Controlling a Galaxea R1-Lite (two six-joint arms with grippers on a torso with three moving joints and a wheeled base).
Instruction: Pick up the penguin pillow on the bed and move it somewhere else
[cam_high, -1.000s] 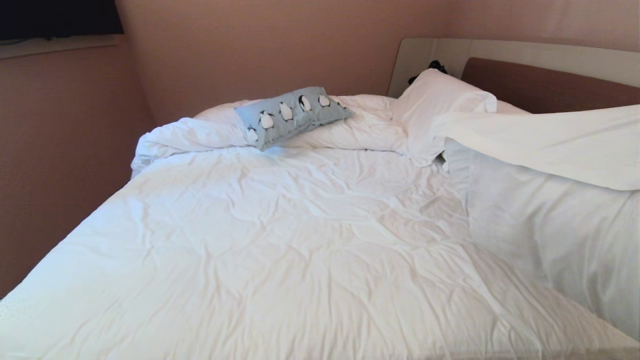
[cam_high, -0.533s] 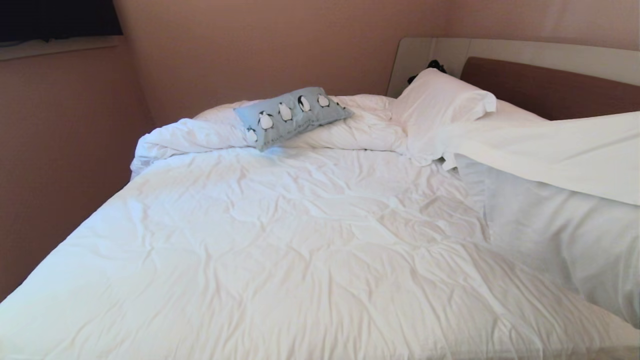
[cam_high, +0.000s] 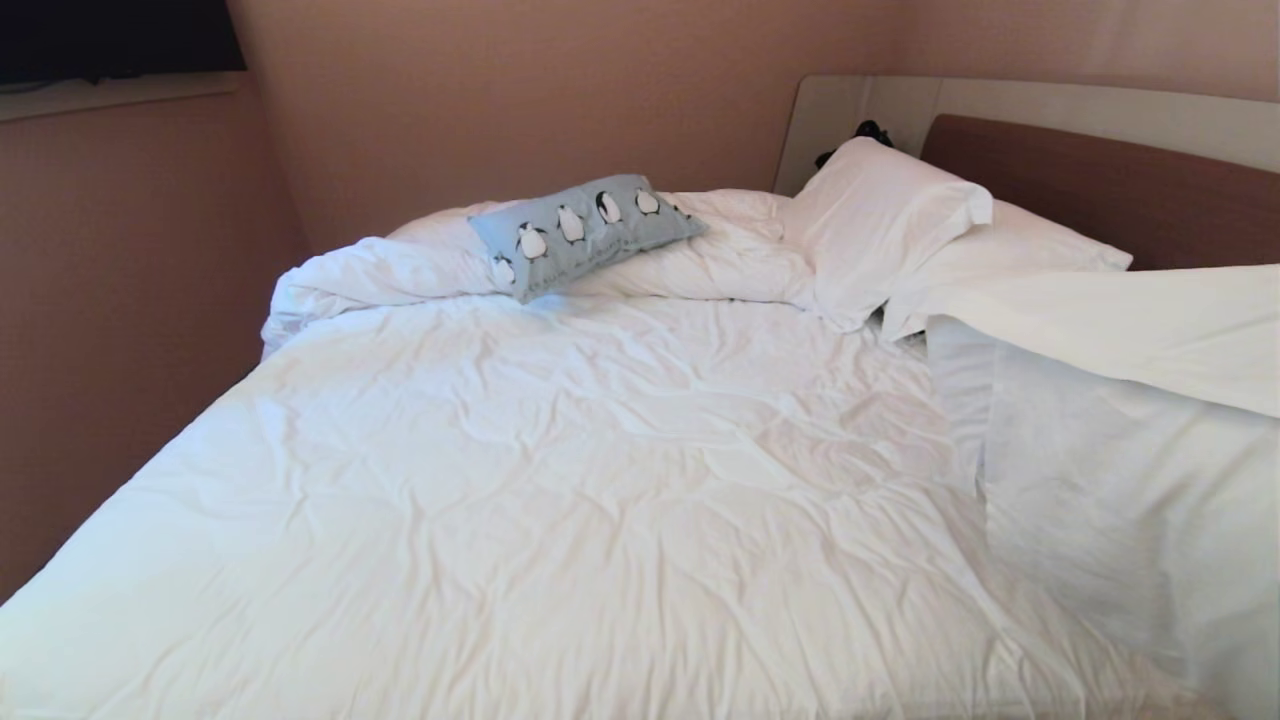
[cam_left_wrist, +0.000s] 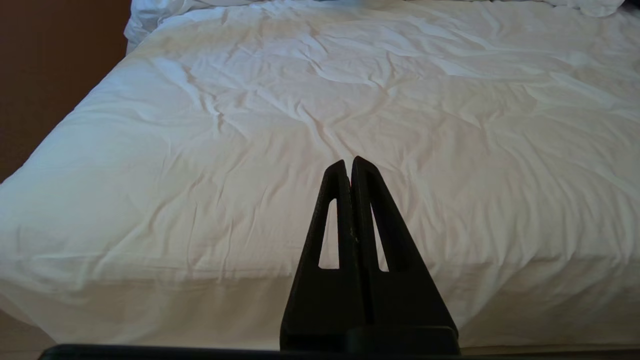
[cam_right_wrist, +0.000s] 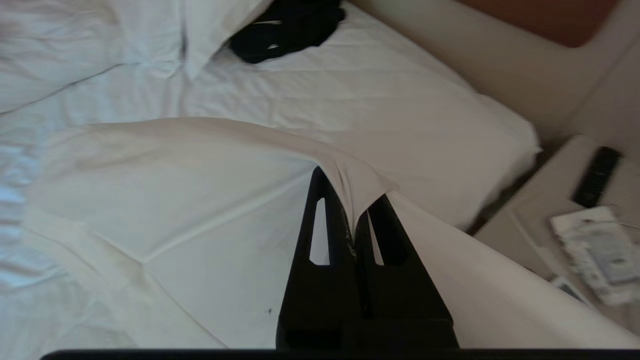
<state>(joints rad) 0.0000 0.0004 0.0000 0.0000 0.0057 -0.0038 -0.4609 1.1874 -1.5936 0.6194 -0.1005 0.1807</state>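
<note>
Looking down from the head view, you see the large bed (cam_high: 560, 480) with its rumpled white duvet, and the small oblong grey-blue penguin pillow (cam_high: 585, 232) lying tilted on the bunched-up duvet roll at the far left end, well apart from the two plain white pillows (cam_high: 880, 225) propped against the brown padded headboard (cam_high: 1110, 185). Neither arm shows here, but a white fabric corner (cam_high: 1110, 335) is lifted up over the right side of the bed, hanging in a slanted sheet. In the left wrist view, you find the left tool (cam_left_wrist: 350, 161) hovering over the near edge of the bed (cam_left_wrist: 320, 125), its two black fingers pressed together with nothing between them. In the right wrist view, the right tool (cam_right_wrist: 350, 207) is pinched shut on the white fabric corner (cam_right_wrist: 357, 182), which drapes over its tips and stretches away from them in a taut fold. Beyond it you can make out a white pillow (cam_right_wrist: 390, 115), a crumpled black item (cam_right_wrist: 287, 25) lying at that pillow's far end, and beside the bed a beige nightstand (cam_right_wrist: 545, 200) carrying a dark remote-shaped thing (cam_right_wrist: 596, 176) and a white device (cam_right_wrist: 597, 250). The penguin pillow is not visible from either wrist.
</note>
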